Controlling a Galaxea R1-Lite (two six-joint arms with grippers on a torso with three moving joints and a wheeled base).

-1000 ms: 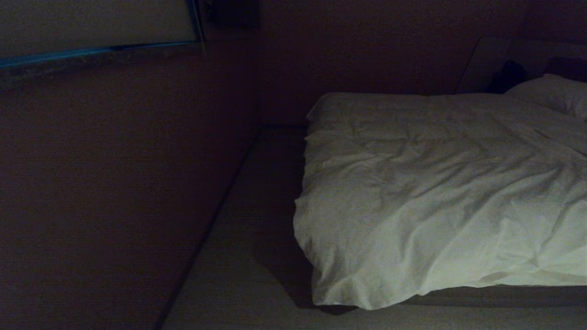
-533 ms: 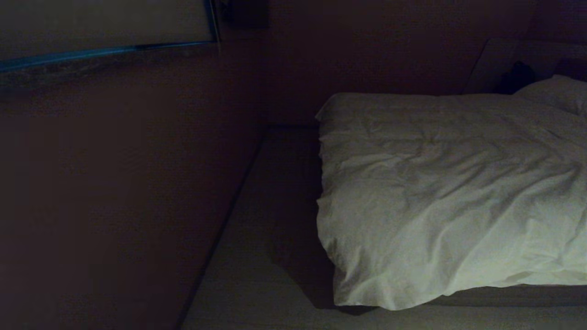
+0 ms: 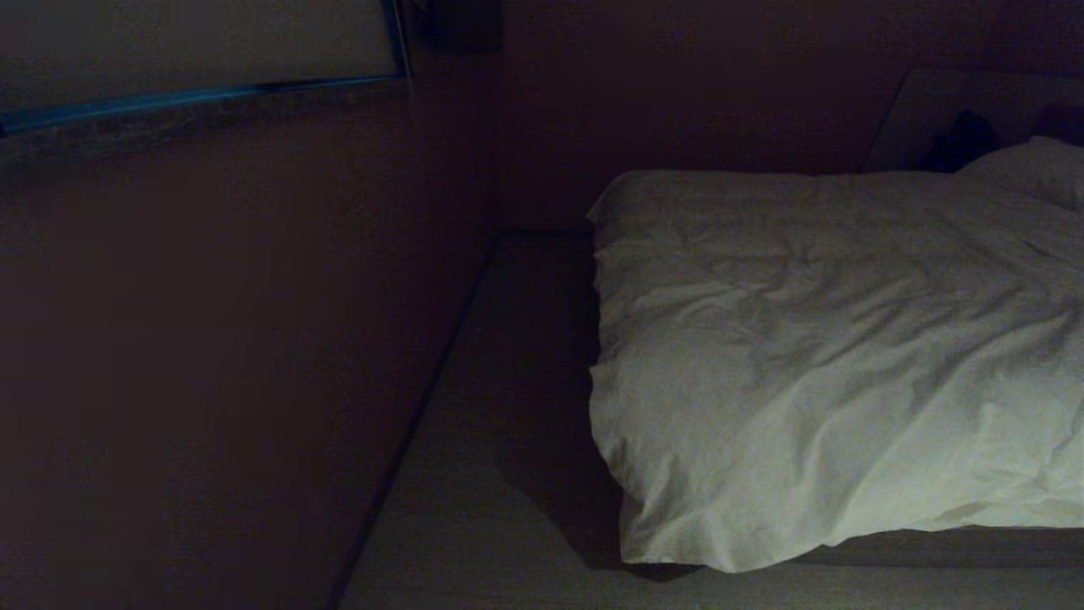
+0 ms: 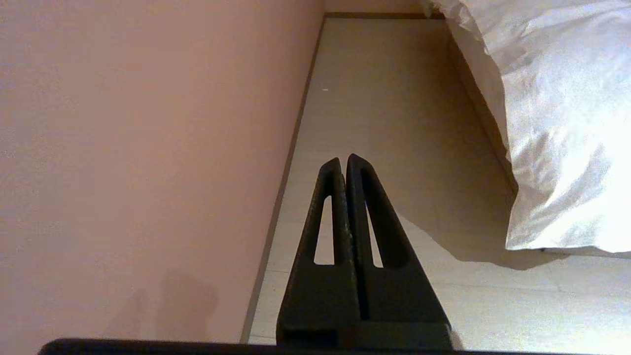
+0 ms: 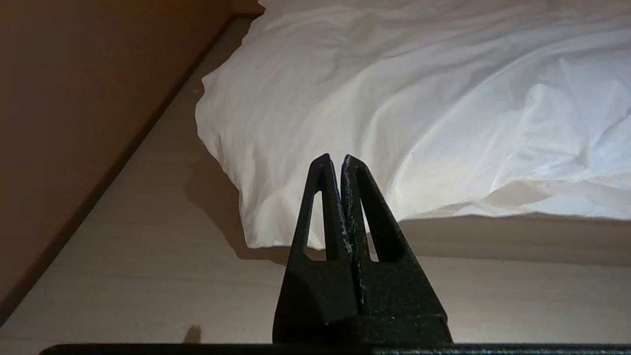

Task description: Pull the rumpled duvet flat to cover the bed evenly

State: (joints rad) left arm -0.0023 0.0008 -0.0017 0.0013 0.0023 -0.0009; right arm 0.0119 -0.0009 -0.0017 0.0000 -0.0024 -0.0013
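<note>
Fingers pressed together on both sides: I see my left gripper [image 4: 343, 159] over bare floor [image 4: 394, 123] beside the wall [image 4: 148, 148], my right gripper [image 5: 334, 159] pointed at the duvet's near corner, neither holding anything. Filling the right half of the head view, the wrinkled duvet [image 3: 830, 356] droops off the bed [image 3: 931, 546]. Farther back, upper right, a pillow [image 3: 1037, 165] meets the headboard [image 3: 931, 110].

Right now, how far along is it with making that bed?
Barely begun. Done: the robot faces the bed. In hand: nothing; the left gripper and right gripper are shut, empty, off the cloth. Left: the duvet lies rumpled, one corner drooping to the floor.
</note>
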